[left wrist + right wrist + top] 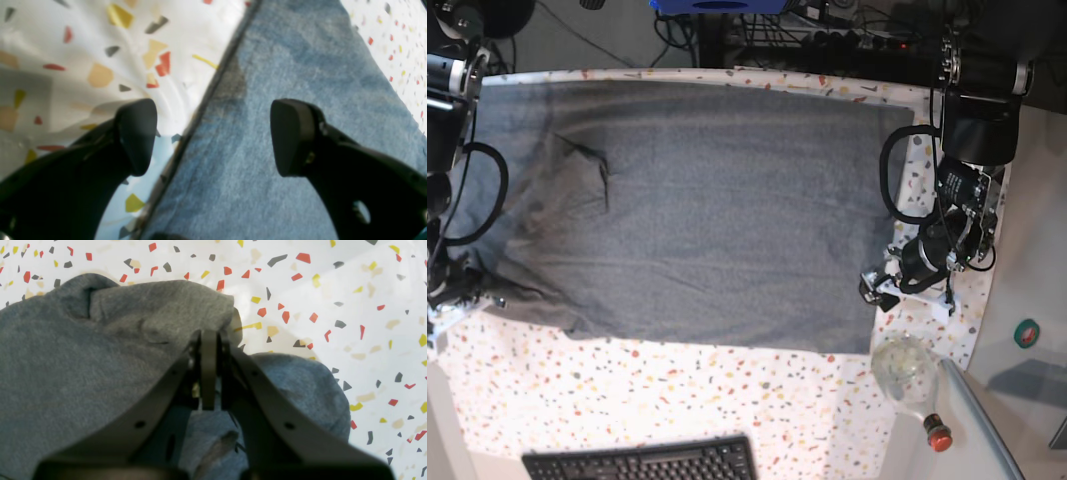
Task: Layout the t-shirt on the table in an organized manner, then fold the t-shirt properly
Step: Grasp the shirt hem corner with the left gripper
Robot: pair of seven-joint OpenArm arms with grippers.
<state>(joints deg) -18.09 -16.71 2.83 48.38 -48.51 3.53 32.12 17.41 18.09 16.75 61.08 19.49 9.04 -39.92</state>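
The grey t-shirt (717, 210) lies spread across the speckled table (677, 400), with wrinkles near its left end. In the left wrist view my left gripper (213, 136) stands open low over the t-shirt (283, 83). Its dark hem runs between the two fingers, one over the table (66, 50), the other over the fabric. In the base view this left gripper (877, 290) is at the shirt's right edge near the front corner. My right gripper (208, 336) is shut, with the t-shirt (83, 356) bunched around its tips. In the base view the right gripper (457, 290) sits at the shirt's front left corner.
A black keyboard (642, 462) lies at the table's front edge. A clear bottle (905, 370) with a red cap lies at the front right, just below my left arm. Cables and equipment crowd the far side. The table's right edge is close to my left arm.
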